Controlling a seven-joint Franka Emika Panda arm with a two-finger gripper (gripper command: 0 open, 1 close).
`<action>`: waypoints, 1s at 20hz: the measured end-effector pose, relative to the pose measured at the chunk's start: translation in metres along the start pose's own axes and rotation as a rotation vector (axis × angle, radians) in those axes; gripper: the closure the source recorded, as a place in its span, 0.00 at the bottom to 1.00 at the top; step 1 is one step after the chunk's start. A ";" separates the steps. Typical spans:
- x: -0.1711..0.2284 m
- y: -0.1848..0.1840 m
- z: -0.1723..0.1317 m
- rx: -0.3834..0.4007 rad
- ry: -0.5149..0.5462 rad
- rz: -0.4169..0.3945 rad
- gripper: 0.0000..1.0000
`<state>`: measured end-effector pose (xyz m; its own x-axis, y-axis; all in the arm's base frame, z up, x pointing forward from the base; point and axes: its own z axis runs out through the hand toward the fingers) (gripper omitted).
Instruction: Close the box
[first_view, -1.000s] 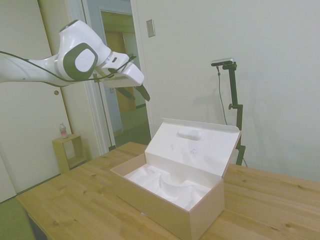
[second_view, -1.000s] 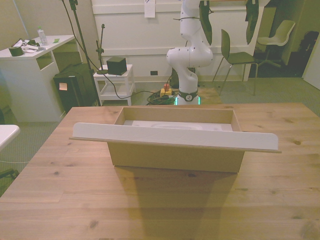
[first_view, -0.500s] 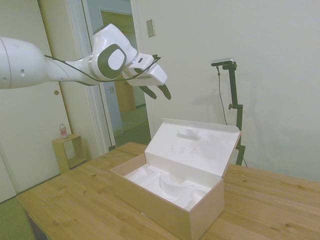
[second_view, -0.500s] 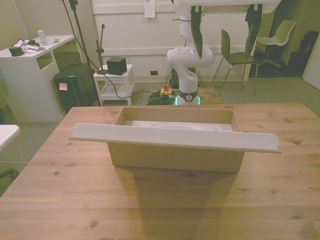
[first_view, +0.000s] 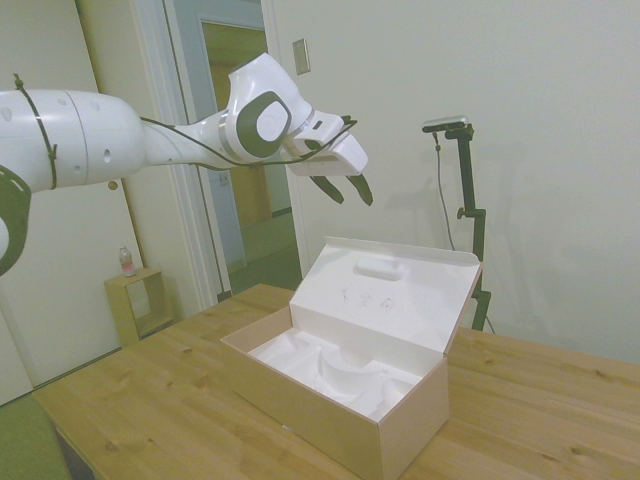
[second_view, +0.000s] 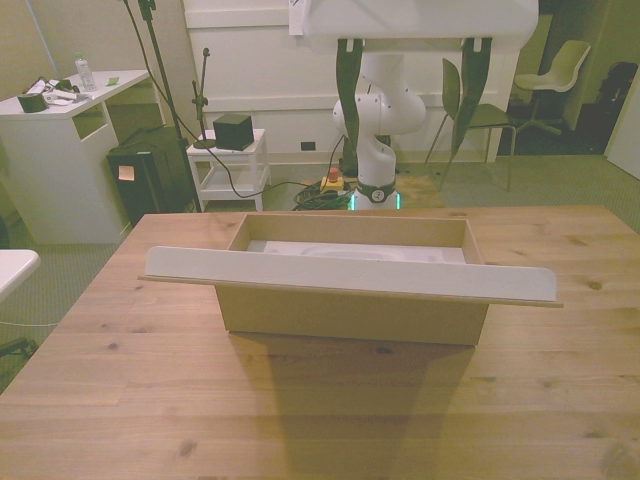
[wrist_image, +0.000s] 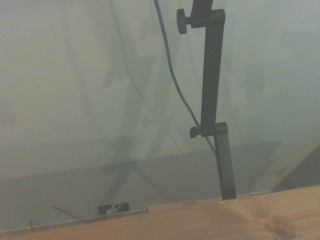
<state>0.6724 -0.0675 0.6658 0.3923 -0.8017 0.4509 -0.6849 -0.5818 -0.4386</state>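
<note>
I see one table (first_view: 160, 400), wooden, and it is the biggest thing under the arm; its near edge is cut off in both the side and front views. On it sits one box (first_view: 330, 410), well below the jaws and a little ahead of them, nothing touching it. Its long axis runs across the front view from left to right, and in the side view it runs diagonally from the far left toward the near right corner. The box is open: the lid (first_view: 385, 295) stands up from the long side farther from the arm, tilted back, its white inside facing the arm with one oval bump near the top edge. In the front view I only get the lid edge-on, as a long pale strip (second_view: 350, 275) hiding most of the interior. The white insert (first_view: 325, 370) shows in the side view, but its moulded hollows are hard to make out.

The gripper (first_view: 347, 189) hangs high in the air above the lid, pointing down and forward, its two dark fingers (second_view: 348, 75) spread wide with nothing between them. The wrist view shows only wall, a dark stand and a strip of table, blurred.
</note>
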 end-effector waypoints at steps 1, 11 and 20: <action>0.003 -0.001 0.007 -0.003 -0.001 0.001 0.00; 0.016 -0.001 0.113 -0.085 -0.044 -0.003 0.00; 0.024 0.005 0.128 -0.181 -0.153 0.017 0.00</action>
<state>0.7568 -0.1076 0.5746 0.4587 -0.8307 0.3154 -0.7860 -0.5449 -0.2922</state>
